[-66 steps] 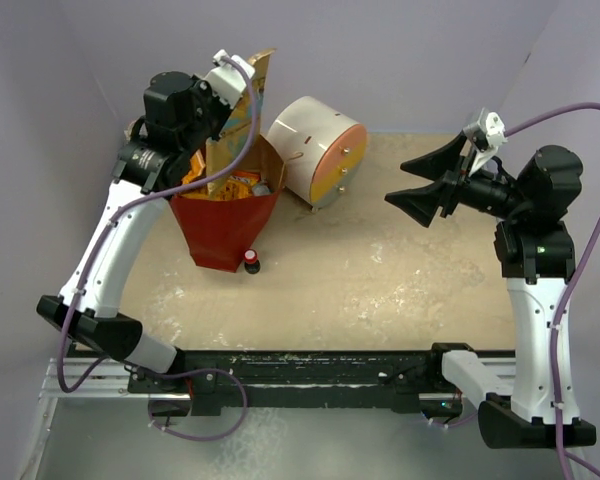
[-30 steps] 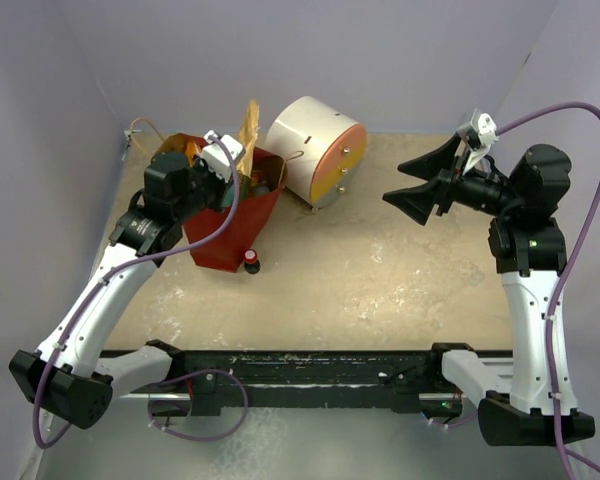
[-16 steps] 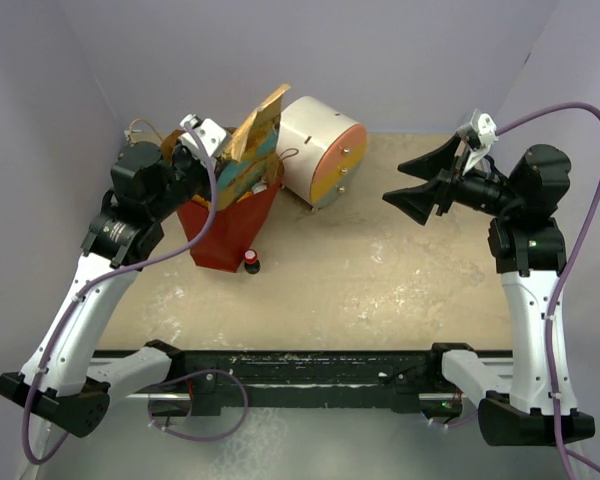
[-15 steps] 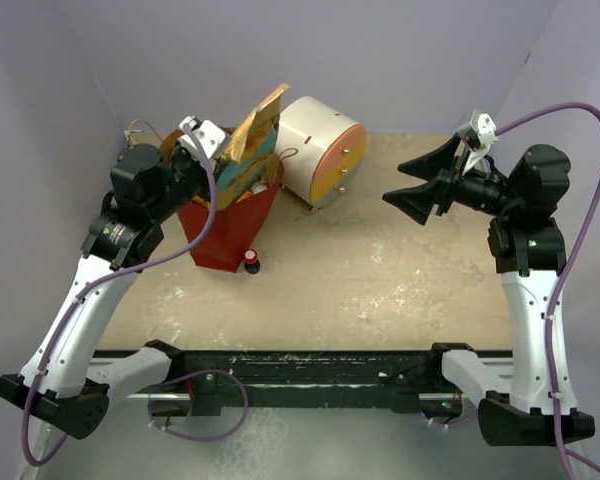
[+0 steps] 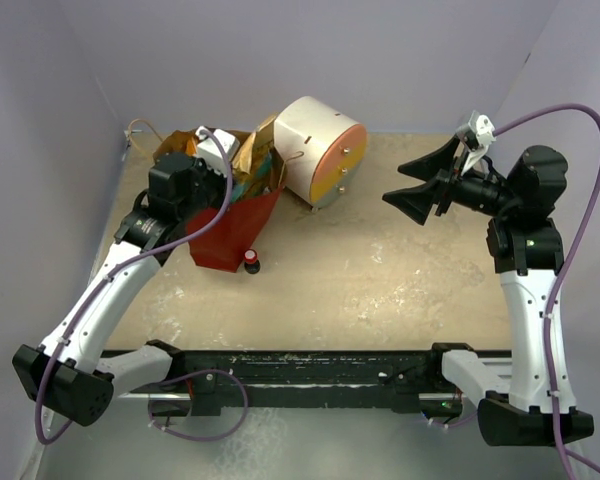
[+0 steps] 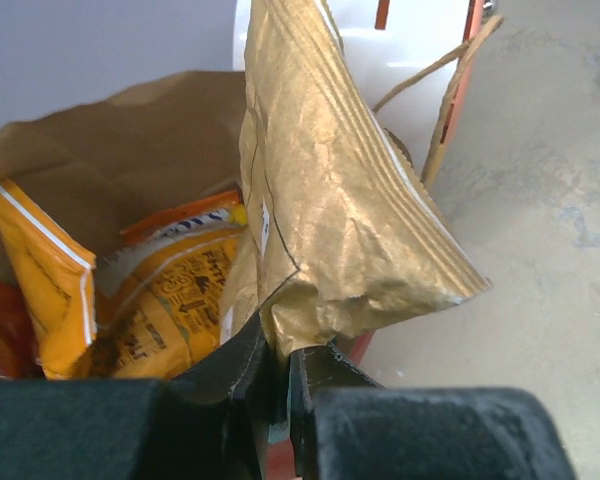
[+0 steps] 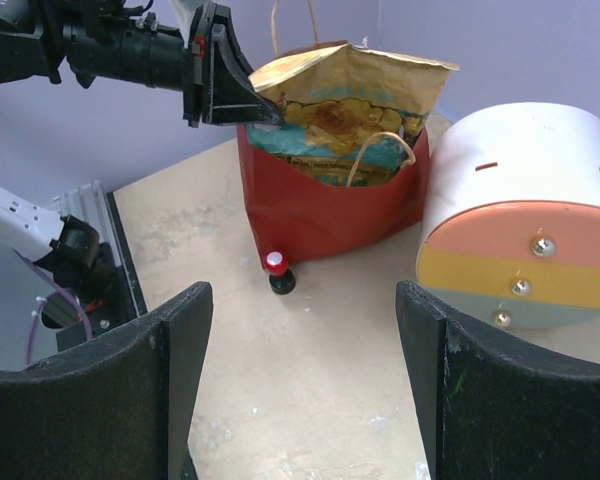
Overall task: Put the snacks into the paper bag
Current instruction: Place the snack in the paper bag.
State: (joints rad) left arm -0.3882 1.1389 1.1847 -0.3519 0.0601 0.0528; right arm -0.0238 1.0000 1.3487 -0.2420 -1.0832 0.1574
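Note:
The red paper bag (image 5: pixel 228 238) stands at the back left with its mouth open; its red front (image 7: pixel 325 210) also shows in the right wrist view. My left gripper (image 6: pixel 285 352) is shut on the lower corner of a tan-brown snack packet (image 6: pixel 330 190). That packet (image 7: pixel 352 85) stands half inside the bag's mouth, leaning toward the drawer unit. An orange packet (image 6: pixel 140 300) lies inside against the brown lining. My right gripper (image 7: pixel 295 385) hangs open over the right of the table with nothing between its fingers.
A cream cylindrical drawer unit (image 5: pixel 320 150) with an orange, yellow and pale front (image 7: pixel 525 260) sits right beside the bag. A tiny dark bottle with a red cap (image 5: pixel 251 262) stands at the bag's front foot. A twine handle (image 6: pixel 450 95) curls off the bag's rim.
My left gripper has come down and in toward the bag with the tan-brown packet, which now stands lower in the mouth. The right arm has not moved.

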